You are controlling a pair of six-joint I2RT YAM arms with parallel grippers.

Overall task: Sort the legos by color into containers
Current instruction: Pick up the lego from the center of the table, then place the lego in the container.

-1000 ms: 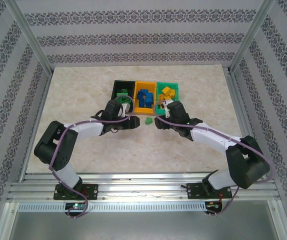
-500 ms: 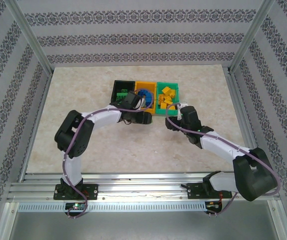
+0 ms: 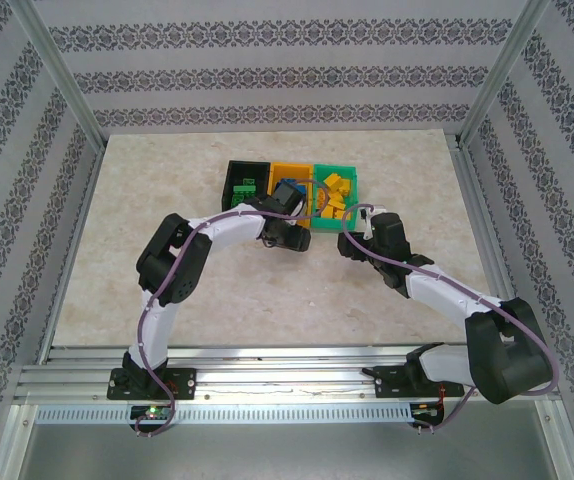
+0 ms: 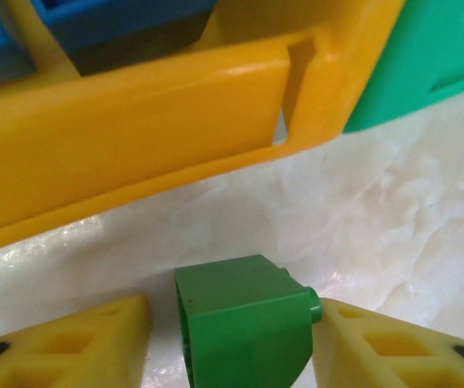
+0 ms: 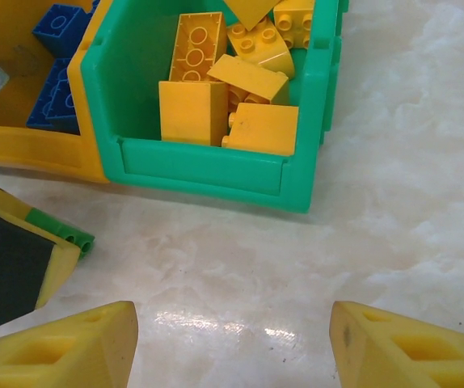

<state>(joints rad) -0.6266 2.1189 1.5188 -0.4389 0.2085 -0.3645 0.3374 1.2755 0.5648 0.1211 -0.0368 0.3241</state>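
A green lego (image 4: 244,323) lies on the table just in front of the orange bin (image 4: 135,105). My left gripper (image 4: 236,311) straddles it. The right finger touches a stud, and a thin strip of table shows between the left finger and the brick. My right gripper (image 5: 232,315) hangs open over bare table in front of the green bin (image 5: 208,174), with nothing between its fingers. The green bin holds yellow legos (image 5: 216,89), the orange bin (image 3: 289,172) blue legos (image 5: 54,97), and the black bin (image 3: 235,185) green legos (image 3: 246,184).
The three bins stand joined in a row at the middle back of the marble table (image 3: 167,200). My left gripper's finger (image 5: 50,267) sits close to the right gripper's left side. Metal frame posts and patterned walls ring the table.
My left arm swung right to the front of the orange bin and its jaws narrowed round the green lego. The right gripper drew back to the right, away from that brick.
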